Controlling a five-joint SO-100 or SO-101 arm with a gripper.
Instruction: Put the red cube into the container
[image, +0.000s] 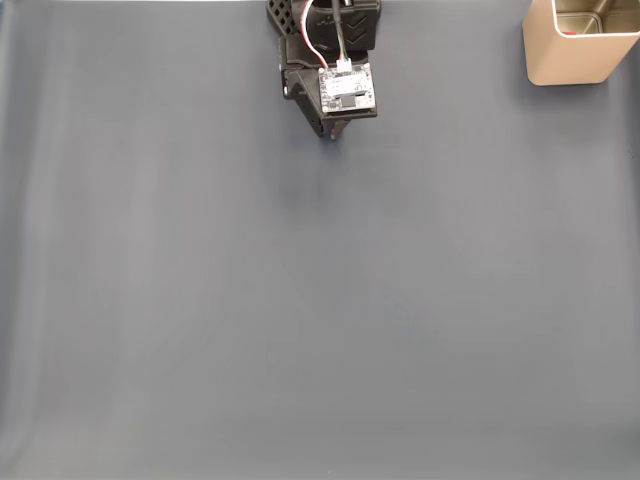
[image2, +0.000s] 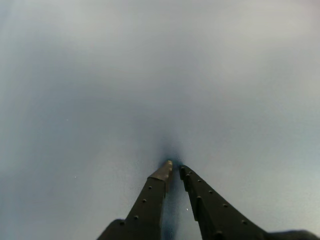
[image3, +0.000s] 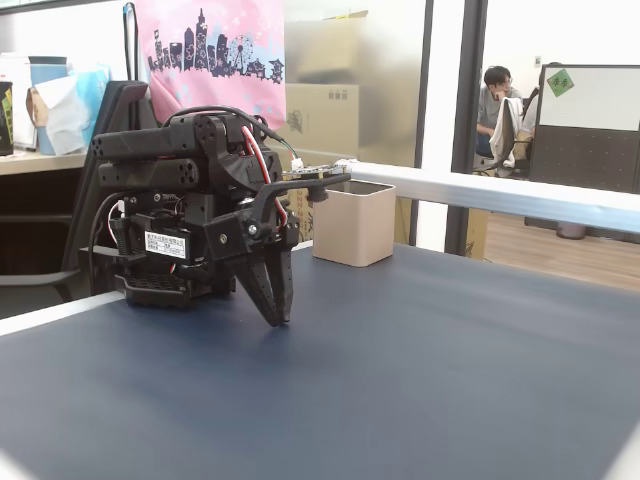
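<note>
In a fixed view the gripper (image: 333, 133), fingers nearly together and holding nothing, hangs folded near the mat's top edge, while the container (image: 570, 62) stands at its three o'clock with the red cube (image: 568, 32) apparently already inside.

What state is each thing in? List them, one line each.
Black two-finger gripper: shut, empty, tips pointing down just above the mat.
Small bright red cube: inside the bin, just a sliver showing.
Beige box-shaped container with shiny metallic inside: upright, open-topped, at the mat's far corner.
Dark blue-grey table mat: flat.
</note>
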